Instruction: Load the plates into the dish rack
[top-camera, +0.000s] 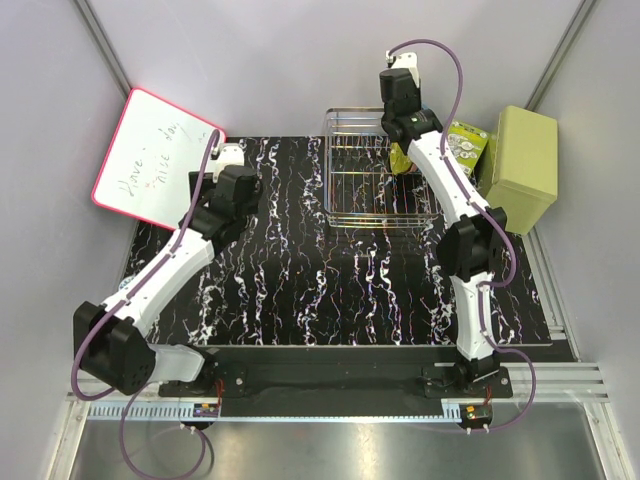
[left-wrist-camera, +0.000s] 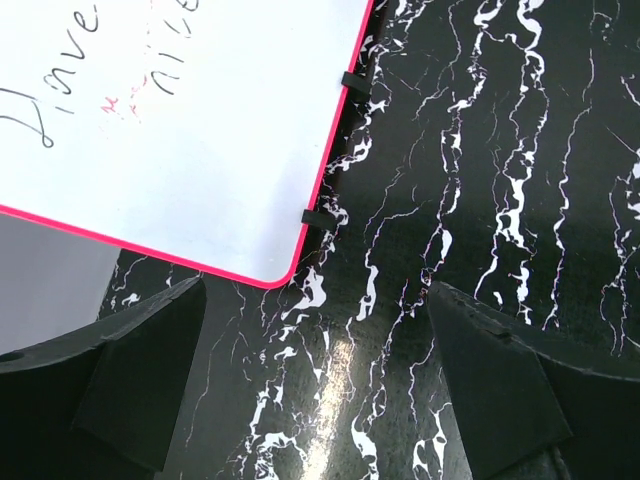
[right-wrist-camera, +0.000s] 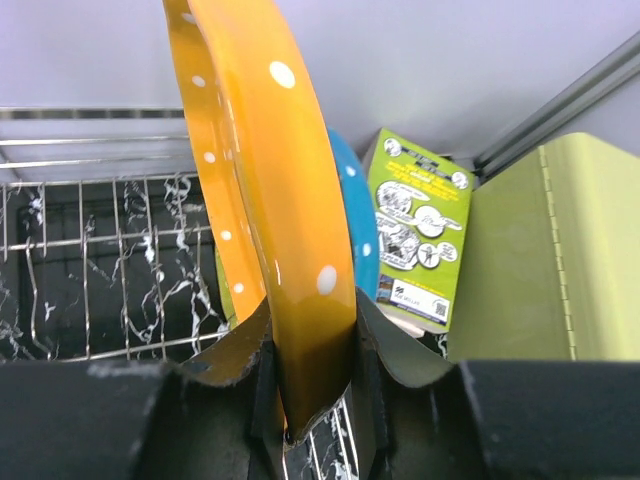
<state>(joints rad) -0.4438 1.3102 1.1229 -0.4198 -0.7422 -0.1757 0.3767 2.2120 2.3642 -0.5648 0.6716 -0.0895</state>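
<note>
Left arm (top-camera: 165, 268) stretched forward, jaws apart, right arm (top-camera: 450, 180) extended far, jaws clamping orange plate (right-wrist-camera: 270, 200).

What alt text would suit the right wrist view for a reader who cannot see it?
The right pincer grips an orange plate with white dots, held on edge. A silver wire dish rack shows at left; behind the plate are a blue plate, a green printed carton and an olive-green box.

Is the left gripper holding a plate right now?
No, the left gripper is open and empty, with only the marbled table and the whiteboard corner in its wrist view.
</note>
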